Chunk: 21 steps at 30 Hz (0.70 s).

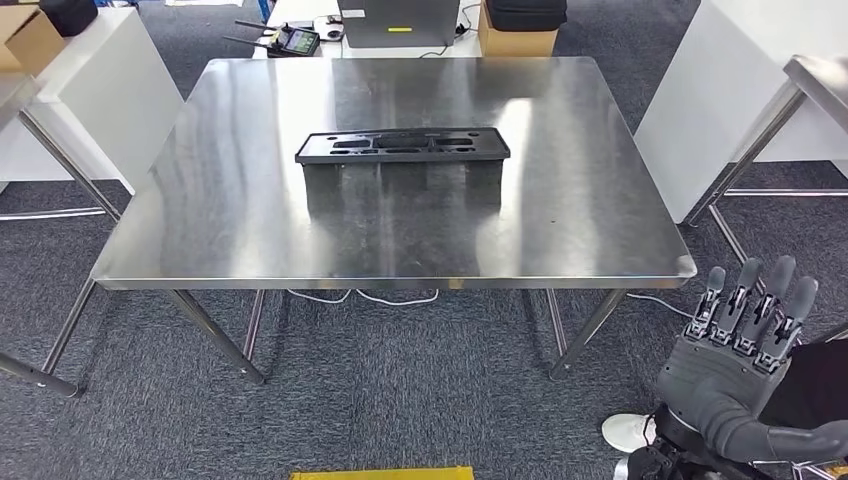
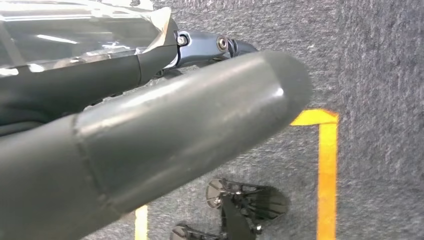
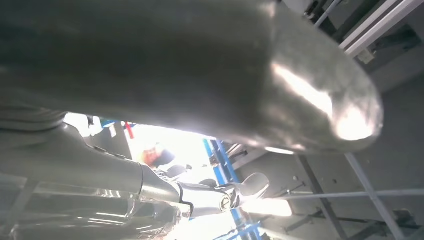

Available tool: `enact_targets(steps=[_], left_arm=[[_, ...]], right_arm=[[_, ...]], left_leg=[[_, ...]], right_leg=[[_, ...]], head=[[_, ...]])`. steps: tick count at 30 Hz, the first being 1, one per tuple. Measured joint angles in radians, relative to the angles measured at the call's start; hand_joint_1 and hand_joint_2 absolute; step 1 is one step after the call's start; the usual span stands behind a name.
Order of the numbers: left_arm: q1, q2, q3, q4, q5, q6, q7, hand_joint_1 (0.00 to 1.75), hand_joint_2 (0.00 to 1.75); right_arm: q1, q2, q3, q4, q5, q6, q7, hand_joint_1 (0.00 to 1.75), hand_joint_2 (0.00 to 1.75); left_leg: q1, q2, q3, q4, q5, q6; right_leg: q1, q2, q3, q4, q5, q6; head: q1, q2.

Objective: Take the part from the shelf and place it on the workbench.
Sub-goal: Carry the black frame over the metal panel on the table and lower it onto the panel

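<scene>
The black flat part (image 1: 402, 146), a long frame with cut-outs, lies on the steel workbench (image 1: 250, 220) a little behind its middle. My right hand (image 1: 740, 350) hangs low at the near right, beyond the bench's front corner. Its fingers point up and stand apart with nothing in them. The right wrist view shows that hand's thick thumb (image 3: 200, 65) close up, with nothing held. My left hand (image 2: 150, 145) hangs over the carpet, its thumb and dark fingers (image 2: 90, 75) stretched out and holding nothing.
White tables stand at the left (image 1: 90, 90) and right (image 1: 740, 80). Behind the bench are a remote controller (image 1: 295, 40), a grey case (image 1: 398, 22) and a cardboard box (image 1: 515, 40). Cables (image 1: 360, 296) lie under the bench. Yellow floor tape (image 1: 380, 473) (image 2: 327, 165) marks the carpet, and a white shoe (image 1: 628, 432) is near my right hand.
</scene>
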Motion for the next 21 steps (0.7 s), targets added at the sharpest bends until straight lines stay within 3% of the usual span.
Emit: enact_targets(steps=[1, 3, 4, 5, 6, 8, 10, 11, 14, 16, 18, 19, 20, 21], left_arm=[[0.001, 0.001, 0.0, 0.0, 0.0, 0.0, 0.001, 0.0, 0.0], [0.001, 0.002, 0.001, 0.0, -0.001, 0.001, 0.002, 0.0, 0.0], [0.001, 0.002, 0.001, 0.0, -0.001, 0.002, 0.003, 0.0, 0.0], [0.001, 0.002, 0.001, 0.0, -0.001, 0.002, 0.003, 0.0, 0.0], [0.001, 0.002, 0.002, 0.0, -0.001, 0.003, 0.002, 0.0, 0.0], [0.0, 0.003, 0.002, 0.0, 0.0, 0.004, 0.001, 0.0, 0.0], [-0.003, 0.003, 0.003, -0.001, 0.001, 0.006, -0.001, 0.0, 0.0], [-0.003, 0.003, 0.004, -0.001, 0.002, 0.006, -0.002, 0.0, 0.0], [-0.002, 0.003, 0.009, -0.001, 0.002, 0.006, -0.003, 0.0, 0.0], [-0.004, 0.002, 0.01, 0.0, 0.002, 0.006, -0.003, 0.0, 0.0], [-0.004, 0.003, 0.011, -0.001, 0.003, 0.007, -0.003, 0.0, 0.0], [-0.004, 0.003, 0.013, -0.001, 0.003, 0.007, -0.003, 0.0, 0.0], [-0.004, 0.003, 0.015, -0.001, 0.004, 0.007, -0.003, 0.0, 0.0], [-0.004, 0.003, 0.017, -0.001, 0.005, 0.007, -0.003, 0.0, 0.0]], right_arm=[[0.0, 0.001, 0.0, 0.0, 0.004, -0.004, 0.0, 0.0, 0.0], [0.001, 0.002, 0.0, 0.001, 0.01, -0.008, 0.0, 0.0, 0.0], [0.001, 0.002, 0.0, 0.001, 0.011, -0.009, 0.0, 0.0, 0.0], [0.001, 0.002, 0.0, 0.002, 0.011, -0.009, 0.0, 0.0, 0.0], [0.001, 0.002, 0.0, 0.002, 0.011, -0.009, 0.0, 0.0, 0.0], [0.0, 0.001, 0.001, 0.004, 0.011, -0.009, 0.0, 0.0, 0.0], [-0.001, 0.0, 0.004, 0.005, 0.011, -0.009, 0.001, 0.0, 0.0], [-0.003, 0.0, 0.005, 0.005, 0.012, -0.009, 0.001, 0.0, 0.0], [-0.005, -0.001, 0.01, 0.009, 0.014, -0.01, 0.002, 0.0, 0.0], [-0.005, -0.002, 0.012, 0.012, 0.014, -0.011, 0.002, 0.0, 0.0], [-0.005, -0.004, 0.012, 0.014, 0.014, -0.012, 0.002, 0.0, 0.0], [-0.005, -0.005, 0.012, 0.016, 0.014, -0.013, 0.002, 0.0, 0.0], [-0.005, -0.006, 0.012, 0.018, 0.015, -0.014, 0.002, 0.0, 0.0], [-0.006, -0.008, 0.013, 0.021, 0.017, -0.015, 0.003, 0.0, 0.0]], left_leg=[[0.002, -0.002, -0.012, 0.04, -0.046, -0.004], [0.004, -0.006, -0.041, 0.166, -0.15, -0.01], [0.005, -0.008, -0.049, 0.226, -0.176, -0.014], [0.006, -0.009, -0.047, 0.264, -0.177, -0.016], [0.008, -0.009, -0.027, 0.265, -0.155, -0.018], [0.012, -0.009, 0.062, 0.168, -0.108, -0.018], [0.011, -0.013, 0.152, 0.037, -0.115, -0.014], [0.008, -0.016, 0.171, 0.0, -0.127, -0.01], [0.0, -0.013, 0.156, -0.019, -0.112, 0.017], [0.0, -0.007, 0.127, -0.026, -0.084, 0.04], [-0.002, -0.002, 0.093, -0.026, -0.058, 0.05], [-0.003, 0.0, 0.077, -0.025, -0.044, 0.05], [-0.003, 0.001, 0.06, -0.024, -0.03, 0.049], [-0.003, 0.002, 0.044, -0.023, -0.017, 0.047]], right_leg=[[-0.005, -0.003, -0.01, 0.0, 0.011, -0.012], [0.0, -0.006, -0.034, 0.001, 0.033, -0.025], [0.002, -0.007, -0.047, 0.002, 0.045, -0.026], [0.003, -0.008, -0.061, 0.004, 0.056, -0.025], [0.003, -0.008, -0.076, 0.009, 0.066, -0.021], [0.002, -0.008, -0.107, 0.026, 0.082, -0.013], [0.005, -0.008, -0.131, 0.043, 0.092, -0.001], [0.006, -0.009, -0.137, 0.048, 0.098, 0.007], [0.008, -0.009, -0.155, 0.052, 0.112, 0.028], [0.007, -0.006, -0.185, 0.1, 0.062, 0.023], [0.004, -0.003, -0.223, 0.216, -0.03, 0.011], [0.002, -0.002, -0.235, 0.279, -0.061, 0.013], [0.001, -0.002, -0.235, 0.324, -0.071, 0.02], [-0.001, -0.001, -0.219, 0.338, -0.06, 0.032]], head=[[-0.003, 0.0], [-0.007, 0.0], [-0.008, 0.0], [-0.008, 0.0], [-0.008, 0.0], [-0.009, 0.0], [-0.008, 0.0], [-0.008, 0.0], [-0.007, 0.0], [-0.004, 0.0], [0.0, 0.0], [0.0, 0.0], [0.0, 0.0], [0.001, 0.0]])
